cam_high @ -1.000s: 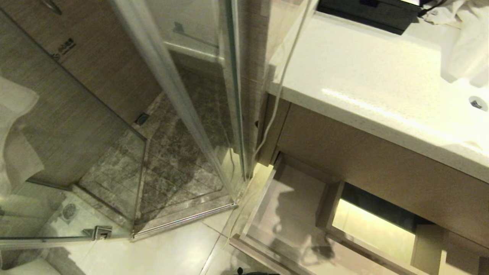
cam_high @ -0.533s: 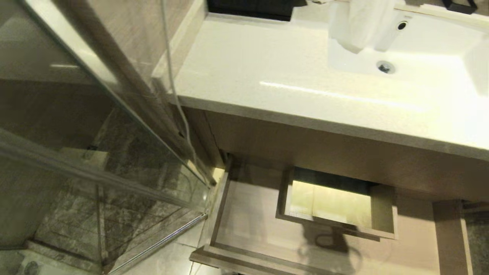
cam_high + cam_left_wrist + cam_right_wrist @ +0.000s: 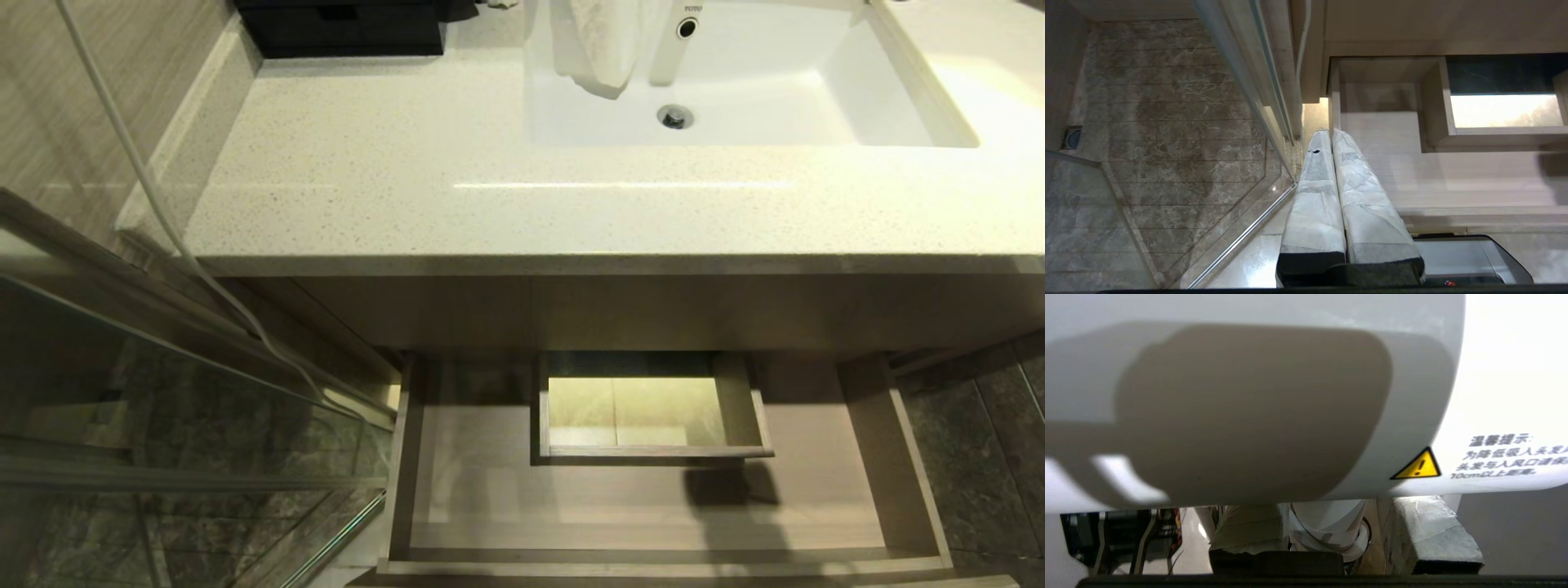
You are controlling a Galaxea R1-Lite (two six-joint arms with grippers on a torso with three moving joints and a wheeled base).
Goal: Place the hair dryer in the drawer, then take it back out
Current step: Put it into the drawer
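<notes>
Head view shows, from left to right, a glass shower partition (image 3: 163, 425), a long thin white cable (image 3: 155, 196) hanging down beside it, then the speckled cream stone countertop (image 3: 392, 180) with a small black box (image 3: 343, 24) at its rear, and the white rectangular sink (image 3: 751, 90) with a white towel (image 3: 600, 49) draped over its back edge. Below the countertop the wide shallow light-brown wood-grain drawer (image 3: 457, 490) stands pulled out; its floor is bare, and a rectangular boxed cut-out (image 3: 645, 453) sits in its rear middle, I think to leave room for the drain pipe. Neither arm appears in this view.

In the left wrist view, the left gripper (image 3: 1331, 139), its fingers wrapped in white tape, hangs near the drawer's left front corner with the fingers pressed together and nothing between them; it seems parked.

In the right wrist view, the right gripper (image 3: 1331, 535) is clenched on the slim handle of the small white hair dryer (image 3: 1249, 396). The short fat barrel lies across the fingers and fills most of the view; it is smooth and glossy, with a yellow warning triangle (image 3: 1417, 465) and small printed text. So the dryer is held in the air, not yet in the drawer. Holding it by the handle probably keeps the heavy barrel free for lowering inside.
</notes>
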